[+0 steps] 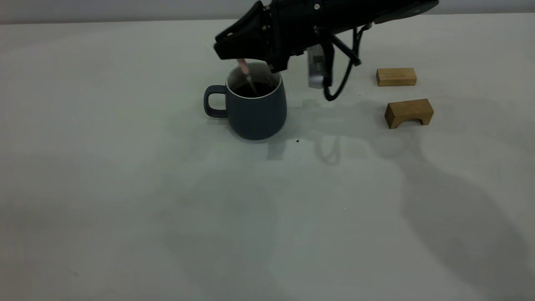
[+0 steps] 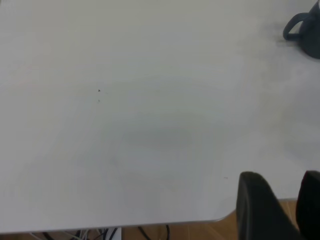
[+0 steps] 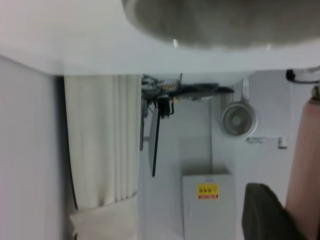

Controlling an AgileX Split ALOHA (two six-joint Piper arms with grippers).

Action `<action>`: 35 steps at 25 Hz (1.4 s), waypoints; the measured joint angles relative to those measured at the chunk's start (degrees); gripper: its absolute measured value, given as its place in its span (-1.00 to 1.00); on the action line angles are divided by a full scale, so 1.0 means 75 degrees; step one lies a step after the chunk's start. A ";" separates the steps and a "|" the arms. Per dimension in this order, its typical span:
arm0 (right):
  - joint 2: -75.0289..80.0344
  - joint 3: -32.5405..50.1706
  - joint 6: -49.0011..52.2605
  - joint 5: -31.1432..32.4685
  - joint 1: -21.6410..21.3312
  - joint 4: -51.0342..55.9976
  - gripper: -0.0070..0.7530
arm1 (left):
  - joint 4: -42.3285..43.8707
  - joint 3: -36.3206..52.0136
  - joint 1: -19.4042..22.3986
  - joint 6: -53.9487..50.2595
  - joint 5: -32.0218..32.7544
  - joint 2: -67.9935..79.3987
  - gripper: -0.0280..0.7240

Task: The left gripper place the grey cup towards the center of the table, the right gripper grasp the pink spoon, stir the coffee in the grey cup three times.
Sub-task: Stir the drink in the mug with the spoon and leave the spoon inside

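The grey cup (image 1: 255, 113) stands upright on the table (image 1: 125, 188) near its middle, handle pointing left, with dark coffee (image 1: 256, 89) inside. My right gripper (image 1: 243, 57) hovers just above the rim, shut on the pink spoon (image 1: 243, 67). The spoon slants down so that its metal end dips into the coffee. In the right wrist view the pink handle (image 3: 306, 165) runs beside one dark finger (image 3: 265, 215). My left gripper (image 2: 282, 175) sits back past the table's edge, open and holding nothing, with the cup (image 2: 306, 32) far off from it.
Two tan wooden blocks lie right of the cup: a flat one (image 1: 396, 77) farther back and an arched one (image 1: 408, 112) nearer. A black cable (image 1: 340, 83) loops below the right arm. A small dark speck (image 1: 297, 141) marks the table by the cup's base.
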 joint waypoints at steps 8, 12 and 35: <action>0.0000 -0.0024 -0.1536 -0.0169 -0.0143 -0.0090 -0.68 | -0.0003 0.0000 0.0000 0.0000 -0.0003 0.0000 -0.24; 0.0000 -0.0029 -0.0387 0.0315 -0.0410 -0.0841 -0.68 | -0.0003 0.0000 0.0000 0.0000 -0.0003 0.0000 -0.24; 0.0000 -0.0085 -0.1943 0.0364 -0.0219 -0.1132 -0.69 | -0.0003 0.0000 0.0000 -0.0006 -0.0003 0.0000 -0.24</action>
